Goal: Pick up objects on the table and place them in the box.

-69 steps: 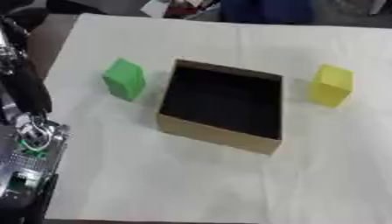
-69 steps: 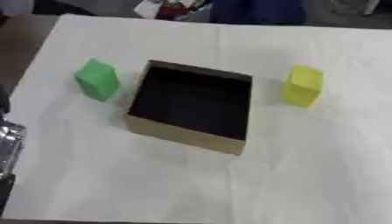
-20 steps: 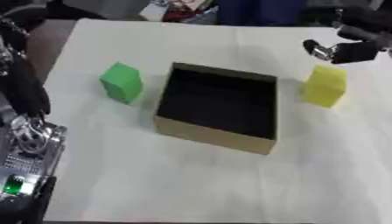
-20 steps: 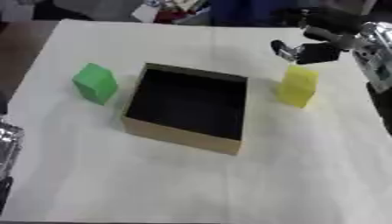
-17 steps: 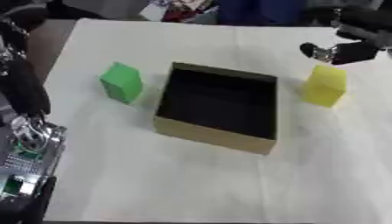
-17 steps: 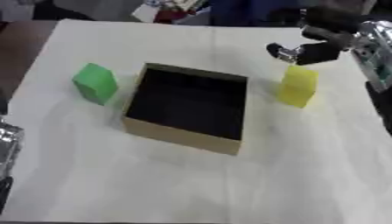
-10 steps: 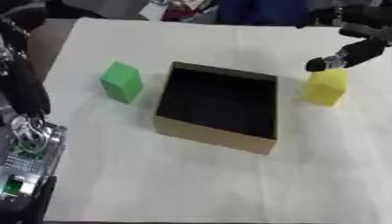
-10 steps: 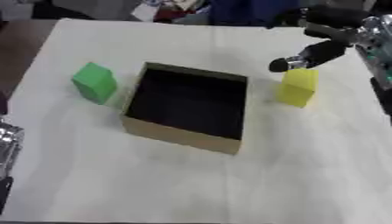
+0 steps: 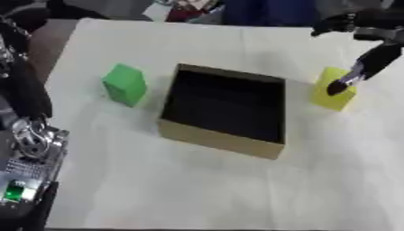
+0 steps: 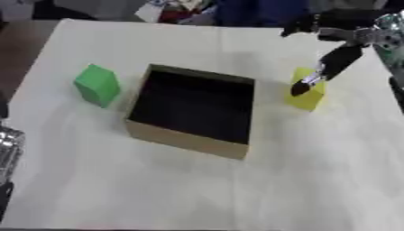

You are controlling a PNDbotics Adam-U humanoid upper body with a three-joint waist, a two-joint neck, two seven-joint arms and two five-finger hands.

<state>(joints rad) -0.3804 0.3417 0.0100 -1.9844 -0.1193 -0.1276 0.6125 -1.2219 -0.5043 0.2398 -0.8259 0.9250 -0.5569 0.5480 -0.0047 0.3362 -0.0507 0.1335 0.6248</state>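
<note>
Nearest the robot, the counter [image 9: 197, 189] is a pale sheet. At its left edge stands the robot's left arm, dark with silver parts, and the left robot hand itself can be made out only in the left eye view.

In the middle of the counter sits the box [image 9: 225, 140], open-topped, brown outside and dark inside, with nothing visible in it. Its long axis runs from near-right toward far-left, slightly askew to the counter's edges. To its left, apart from its wall, stands the green block [image 9: 125, 84], upright and untouched. Judging by the sides, that one would fall to the left arm.

To the right of the box, near but not touching its right wall, stands the yellow block [image 10: 306, 94]. The right robot hand [image 10: 341, 56] comes in from the far right corner, and one extended finger [image 10: 304, 85] slants down and leftward, its tip over the block's top on the side facing the box. Whether the tip touches the block I cannot tell. The other fingers spread back toward the far edge, relaxed and holding nothing.

So the yellow block lies directly below and just nearer than the right robot hand, which is far the closer one. The likely next step is to close around it; the box then lies to the left.
</note>
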